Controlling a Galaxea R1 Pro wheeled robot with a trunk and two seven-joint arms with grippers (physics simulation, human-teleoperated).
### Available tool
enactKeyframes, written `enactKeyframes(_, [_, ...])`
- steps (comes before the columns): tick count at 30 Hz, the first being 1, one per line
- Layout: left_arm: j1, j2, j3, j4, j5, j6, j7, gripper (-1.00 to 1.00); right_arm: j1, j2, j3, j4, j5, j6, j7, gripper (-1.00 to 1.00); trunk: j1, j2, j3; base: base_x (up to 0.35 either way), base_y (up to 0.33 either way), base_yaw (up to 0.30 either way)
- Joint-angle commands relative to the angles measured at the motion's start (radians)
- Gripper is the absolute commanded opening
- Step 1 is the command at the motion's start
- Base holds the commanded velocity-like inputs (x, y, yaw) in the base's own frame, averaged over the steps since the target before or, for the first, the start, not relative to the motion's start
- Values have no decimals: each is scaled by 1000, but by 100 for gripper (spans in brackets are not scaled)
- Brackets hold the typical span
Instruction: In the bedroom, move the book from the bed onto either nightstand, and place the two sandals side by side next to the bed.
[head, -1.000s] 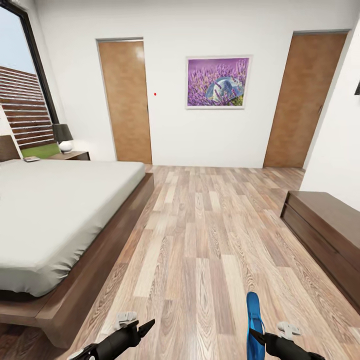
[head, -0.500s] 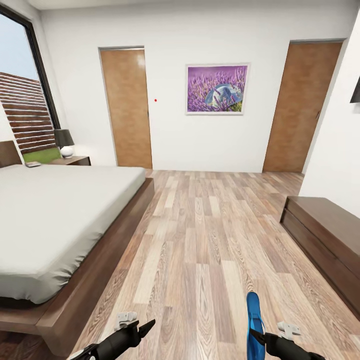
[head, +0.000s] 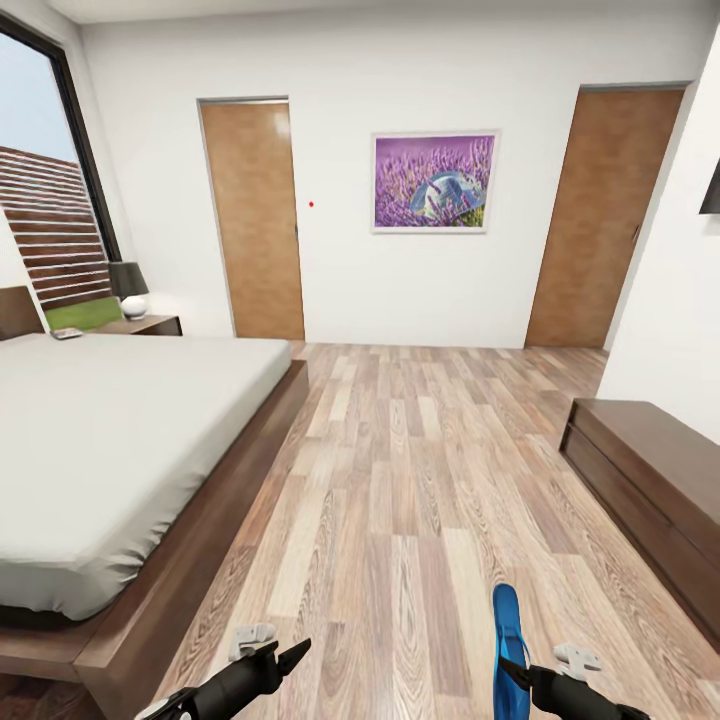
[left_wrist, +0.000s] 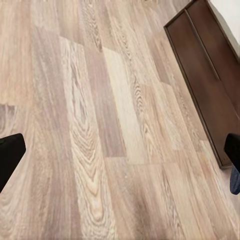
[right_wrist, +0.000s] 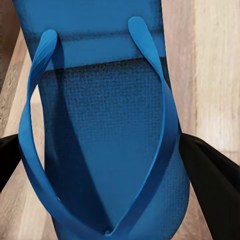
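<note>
One blue sandal (head: 508, 635) hangs low at the front right, above the wood floor, with my right gripper (head: 520, 676) shut on it. In the right wrist view the sandal (right_wrist: 100, 125) sits footbed-up between the two black fingers (right_wrist: 215, 180), its straps toward the camera. My left gripper (head: 296, 655) is open and empty; its fingertips (left_wrist: 10, 155) stand far apart over bare planks. The bed (head: 200, 540) with its grey mattress runs along the left. A nightstand (head: 145, 325) stands at its far side. By it lies a small flat thing (head: 66, 332), too small to tell whether it is the book.
A lamp (head: 128, 288) stands on the nightstand. A low dark wooden bench (head: 650, 480) lines the right wall and also shows as the bench (left_wrist: 205, 65) in the left wrist view. Two wooden doors (head: 255, 215) and a purple picture (head: 435, 182) are on the far wall.
The head view has shifted a little, so the room sits slightly lower in the picture. Both arms and the held sandal keep their places.
</note>
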Motion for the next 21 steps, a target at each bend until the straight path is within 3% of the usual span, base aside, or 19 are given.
enactKeyframes(1, [0, 1, -1, 0, 10, 10, -2, 100, -1, 1, -5, -1, 7, 7, 7, -100, -4, 7, 2, 0, 0, 0])
enactKeyframes(21, [0, 1, -1, 0, 10, 10, -1, 100, -1, 1, -5, -1, 6, 7, 7, -100, -81, 147, 65, 0, 0, 0])
